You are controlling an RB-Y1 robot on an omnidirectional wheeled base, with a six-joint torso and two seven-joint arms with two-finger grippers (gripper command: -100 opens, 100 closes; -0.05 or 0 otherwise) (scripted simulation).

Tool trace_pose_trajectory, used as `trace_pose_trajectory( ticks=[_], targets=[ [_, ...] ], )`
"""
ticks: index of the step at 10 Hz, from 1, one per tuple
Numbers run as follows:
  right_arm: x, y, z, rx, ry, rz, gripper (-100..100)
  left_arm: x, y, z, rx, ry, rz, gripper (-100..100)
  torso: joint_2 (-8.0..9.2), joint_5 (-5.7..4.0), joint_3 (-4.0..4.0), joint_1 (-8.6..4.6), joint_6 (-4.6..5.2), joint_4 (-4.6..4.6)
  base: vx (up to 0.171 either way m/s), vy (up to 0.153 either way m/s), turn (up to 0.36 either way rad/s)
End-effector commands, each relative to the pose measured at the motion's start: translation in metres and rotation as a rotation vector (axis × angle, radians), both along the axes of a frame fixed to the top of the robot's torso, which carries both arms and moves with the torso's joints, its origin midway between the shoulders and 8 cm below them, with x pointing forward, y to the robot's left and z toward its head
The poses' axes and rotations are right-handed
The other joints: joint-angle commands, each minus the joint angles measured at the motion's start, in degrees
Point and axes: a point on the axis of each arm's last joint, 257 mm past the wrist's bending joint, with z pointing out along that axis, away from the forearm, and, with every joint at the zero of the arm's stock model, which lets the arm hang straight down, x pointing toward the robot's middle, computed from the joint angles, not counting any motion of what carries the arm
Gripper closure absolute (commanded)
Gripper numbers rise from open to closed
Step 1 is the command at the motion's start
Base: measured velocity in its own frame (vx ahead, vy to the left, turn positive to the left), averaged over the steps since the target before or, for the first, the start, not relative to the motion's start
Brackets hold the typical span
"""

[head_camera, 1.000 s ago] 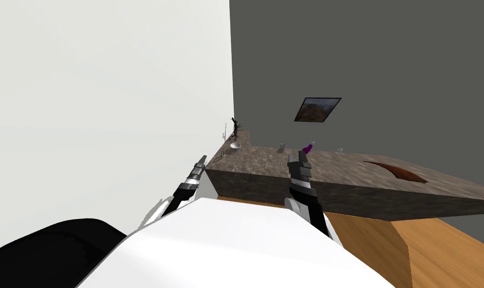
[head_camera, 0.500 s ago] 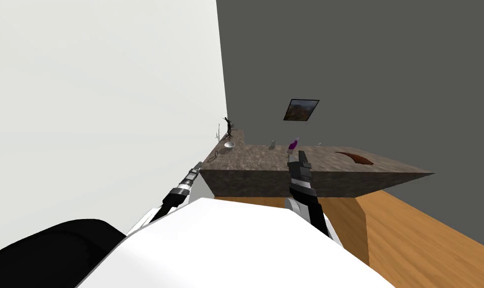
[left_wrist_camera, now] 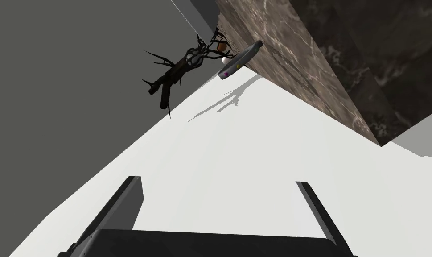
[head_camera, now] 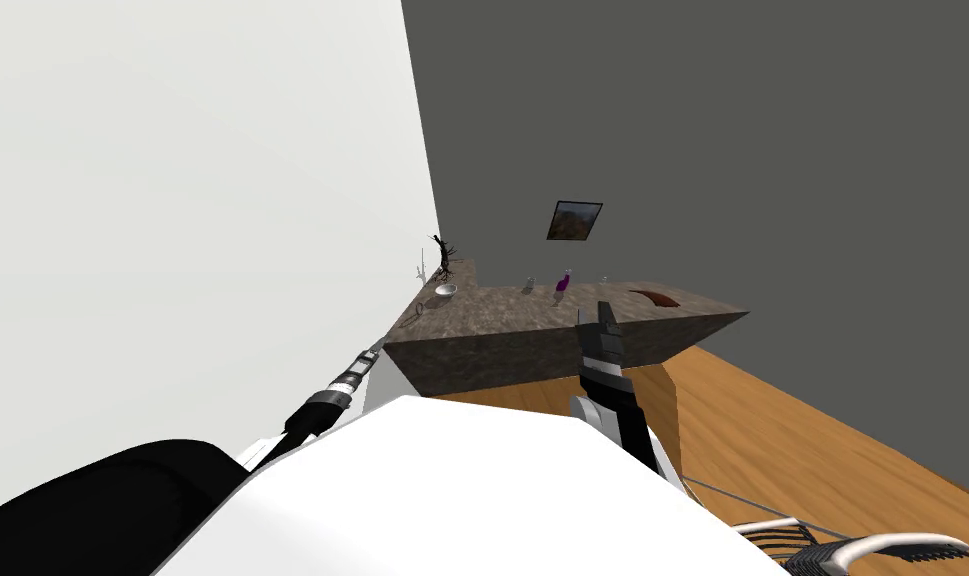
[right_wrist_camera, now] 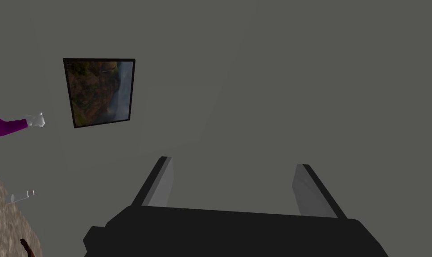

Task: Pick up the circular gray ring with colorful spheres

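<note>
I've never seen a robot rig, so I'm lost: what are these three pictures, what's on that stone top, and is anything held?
This is a two-armed robot in a simulated house. The wide picture comes from a camera on its head, looking down at a brown stone counter. The other two come from cameras on its hands, each looking along a two-fingered claw, called an end effector. On the counter near the white wall are a gray ring dotted with coloured spheres, a dark twiggy branch and a small bowl; farther along is a purple bottle. The left end effector points towards the ring, fingers open, well short of it. The right end effector is open too, raised before the counter. Nothing is held.
</note>
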Motion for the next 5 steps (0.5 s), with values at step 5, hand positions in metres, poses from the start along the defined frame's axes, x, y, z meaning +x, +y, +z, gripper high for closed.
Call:
trace_pose_trajectory(
  ticks=[5],
  targets=[
    [0.000, 0.000, 0.000, 0.000, 0.000, 0.000, 0, -0.047, 0.083, -0.033, 0.090, 0.174, 0.106, -100, -0.05, 0.02, -0.03, 0.10, 0.07, -0.01, -0.025, -0.006, -0.296]
  ],
)
